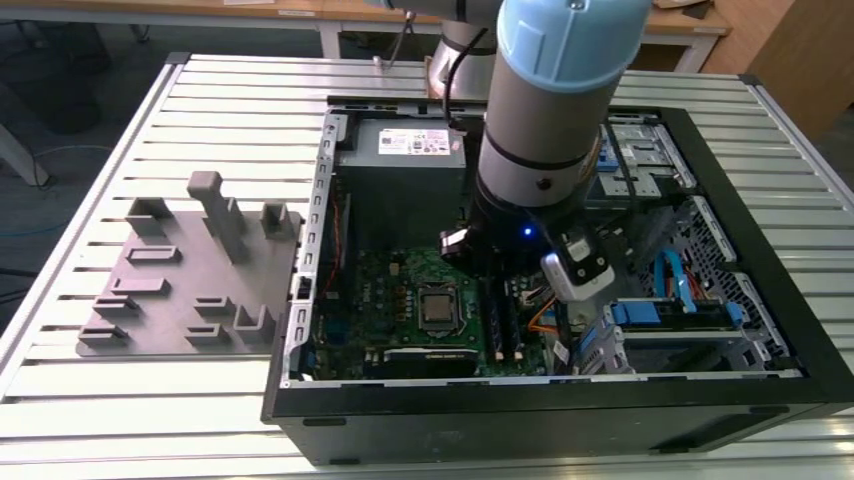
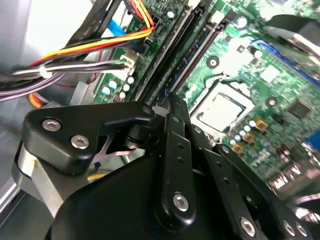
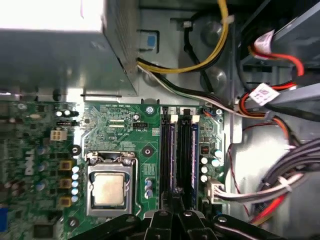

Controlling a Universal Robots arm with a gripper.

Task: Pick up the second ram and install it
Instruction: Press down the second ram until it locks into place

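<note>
Two long dark sticks stand edge-on in the memory slots of the green motherboard [image 3: 120, 135]. I take the one under my fingers for the second ram [image 3: 185, 155], also seen in the second wrist view as the ram [image 2: 176, 47] and in the exterior view as the ram [image 1: 514, 325]. My gripper [image 3: 177, 194] is low inside the open computer case, its tips over one end of the slots. The fingers [image 2: 172, 115] are drawn together. I cannot tell whether they pinch the ram or only touch it.
The processor socket [image 3: 109, 190] lies beside the slots. Bundled cables [image 3: 280, 185] crowd the other side. The case wall [image 1: 534, 395] rings the board. A grey fixture block [image 1: 187, 280] with upright posts stands on the slatted table at the exterior view's left.
</note>
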